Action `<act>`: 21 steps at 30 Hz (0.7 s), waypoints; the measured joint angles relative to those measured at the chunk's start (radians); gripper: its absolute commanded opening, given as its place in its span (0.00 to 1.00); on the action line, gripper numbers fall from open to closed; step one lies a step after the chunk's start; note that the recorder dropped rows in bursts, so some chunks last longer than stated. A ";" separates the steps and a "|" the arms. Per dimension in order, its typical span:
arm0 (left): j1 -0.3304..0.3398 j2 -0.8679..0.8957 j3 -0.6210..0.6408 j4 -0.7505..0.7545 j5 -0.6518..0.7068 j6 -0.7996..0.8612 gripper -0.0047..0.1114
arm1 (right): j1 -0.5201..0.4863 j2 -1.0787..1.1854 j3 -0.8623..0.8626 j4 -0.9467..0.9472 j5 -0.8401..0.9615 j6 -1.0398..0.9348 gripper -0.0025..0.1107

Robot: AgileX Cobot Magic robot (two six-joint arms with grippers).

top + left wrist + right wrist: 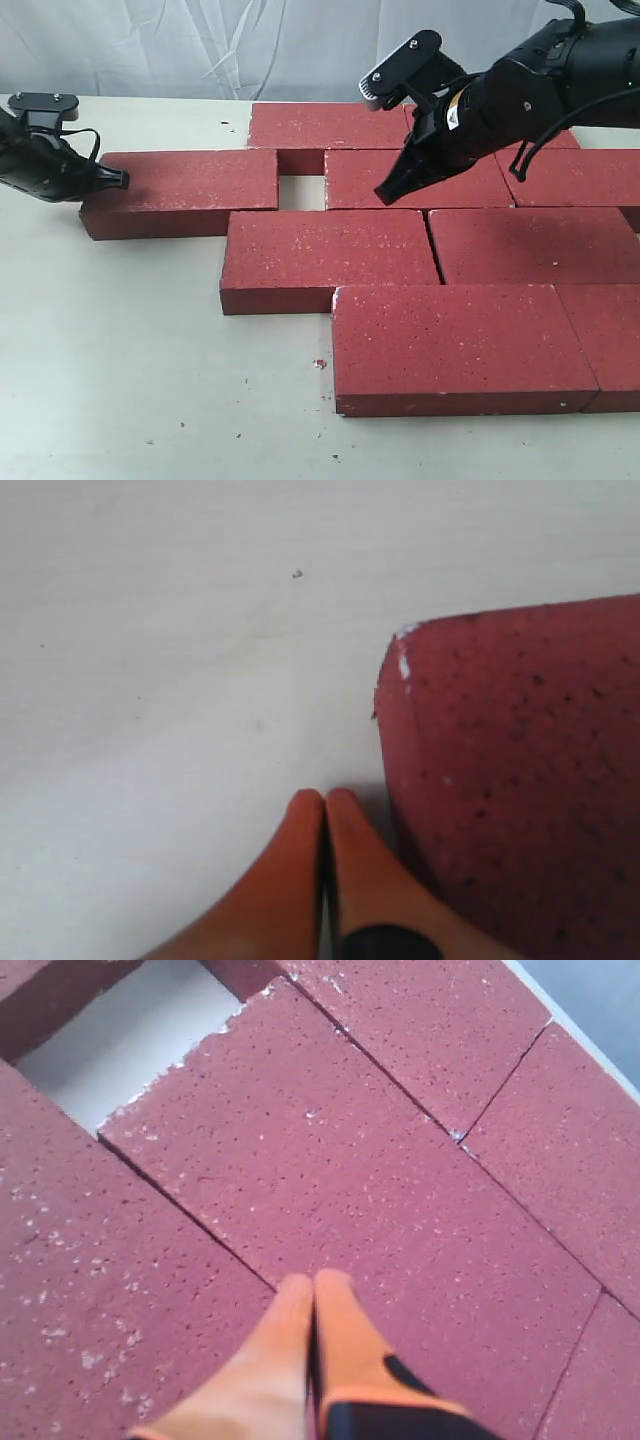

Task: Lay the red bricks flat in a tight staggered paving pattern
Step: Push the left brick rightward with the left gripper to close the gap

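Wrist views: my left gripper, right gripper pinched shut; exterior adds staggered white-speckled dark red rectangular bricks.

You have a cream, matte tabletop carrying dark red, white-speckled rectangular paver bricks, all lying flat in staggered rows around one small square gap; tiny crumbs lie beside the nearest brick.

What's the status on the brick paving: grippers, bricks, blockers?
Left gripper shut, at the outer end of the left brick. Right gripper shut, tip over the middle brick. Gap open between those two; nothing lying in it.
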 measured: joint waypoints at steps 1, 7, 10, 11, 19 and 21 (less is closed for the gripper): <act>-0.006 0.000 0.000 0.000 0.000 0.000 0.04 | 0.000 -0.001 0.000 -0.005 -0.002 0.000 0.02; -0.030 0.000 0.000 0.000 0.000 0.000 0.04 | -0.023 -0.001 0.002 -0.017 -0.038 0.000 0.02; -0.047 0.000 0.000 0.000 -0.008 0.000 0.04 | -0.039 -0.001 0.002 -0.019 -0.052 0.000 0.02; -0.054 0.000 0.000 0.000 -0.010 0.000 0.04 | -0.041 -0.001 0.002 -0.019 -0.054 0.000 0.02; -0.099 0.000 0.000 0.000 -0.045 0.000 0.04 | -0.047 -0.001 0.002 -0.023 -0.074 0.000 0.02; -0.111 0.000 0.000 0.000 -0.053 0.000 0.04 | -0.047 -0.001 0.002 -0.023 -0.079 0.000 0.02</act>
